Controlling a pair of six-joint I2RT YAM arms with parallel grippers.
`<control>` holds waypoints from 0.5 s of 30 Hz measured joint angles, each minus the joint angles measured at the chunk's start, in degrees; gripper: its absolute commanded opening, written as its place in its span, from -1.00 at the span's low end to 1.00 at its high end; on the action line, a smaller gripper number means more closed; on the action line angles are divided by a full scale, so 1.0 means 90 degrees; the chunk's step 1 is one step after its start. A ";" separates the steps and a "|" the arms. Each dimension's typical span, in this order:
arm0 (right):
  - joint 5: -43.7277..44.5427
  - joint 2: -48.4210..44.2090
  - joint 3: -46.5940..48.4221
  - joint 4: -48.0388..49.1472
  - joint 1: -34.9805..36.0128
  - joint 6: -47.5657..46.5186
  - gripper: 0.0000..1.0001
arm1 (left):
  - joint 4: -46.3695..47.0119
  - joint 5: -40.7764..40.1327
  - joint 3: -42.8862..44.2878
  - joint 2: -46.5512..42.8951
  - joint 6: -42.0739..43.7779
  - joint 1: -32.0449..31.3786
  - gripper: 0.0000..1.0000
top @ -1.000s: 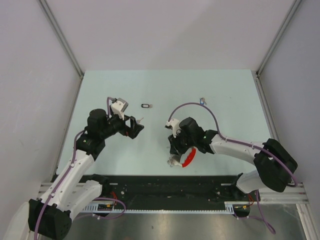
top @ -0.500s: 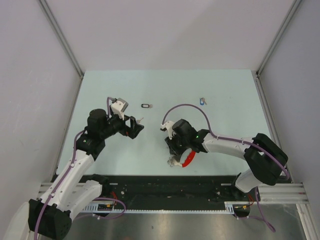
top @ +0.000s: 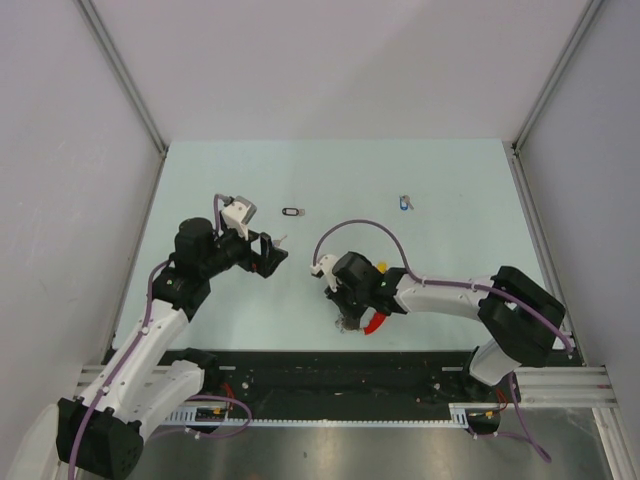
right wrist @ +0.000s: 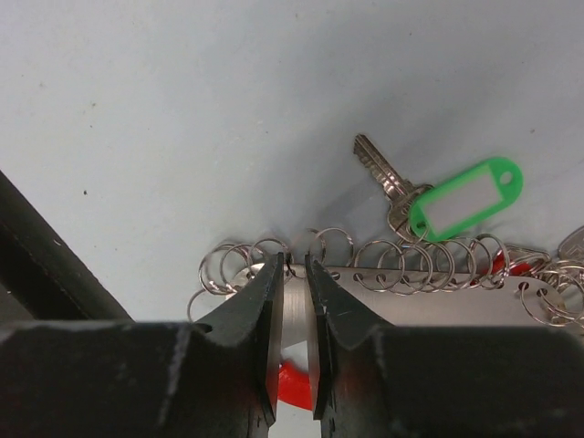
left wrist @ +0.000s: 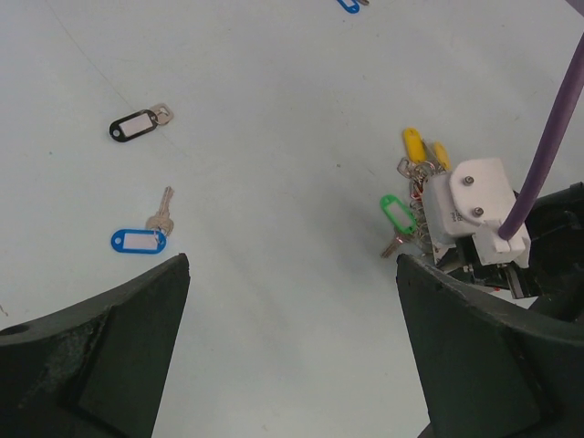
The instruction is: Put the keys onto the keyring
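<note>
My right hand (right wrist: 294, 265) is low over the keyring (right wrist: 429, 306), which lies directly at my fingertips. The silver strip of the keyring runs sideways, across my fingers, and goes far out to the right of them; I stand at its left end. My two fingers are almost together, with only a thin slit between them, and a bit of the strip shows in this slit. Whether I already pinch it, I cannot tell. A row of small wire rings hangs along the strip, one key with a green tag (right wrist: 465, 196) lies just beyond it, and the red band (right wrist: 287, 376) shows closer to my palm.

My left hand (left wrist: 292, 265) is opened fully and holds nothing. The loose keys lie in front of it, to the left: the blue-tagged key (left wrist: 141, 235) near, the black-tagged key (left wrist: 139, 125) further. So I judge that this hand is the nearer one for them, and the right hand for the keyring.
</note>
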 measured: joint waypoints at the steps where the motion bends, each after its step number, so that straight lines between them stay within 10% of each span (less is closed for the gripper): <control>1: 0.0039 0.0029 0.0000 -0.0002 0.0022 -0.0022 -0.63 | -0.0002 0.0000 0.0000 0.0000 0.0000 0.0000 1.00; 15: 0.0532 0.0160 0.0061 -0.0024 0.0104 -0.0160 -1.00 | -0.0036 0.0007 0.0000 0.0002 0.0000 0.0000 1.00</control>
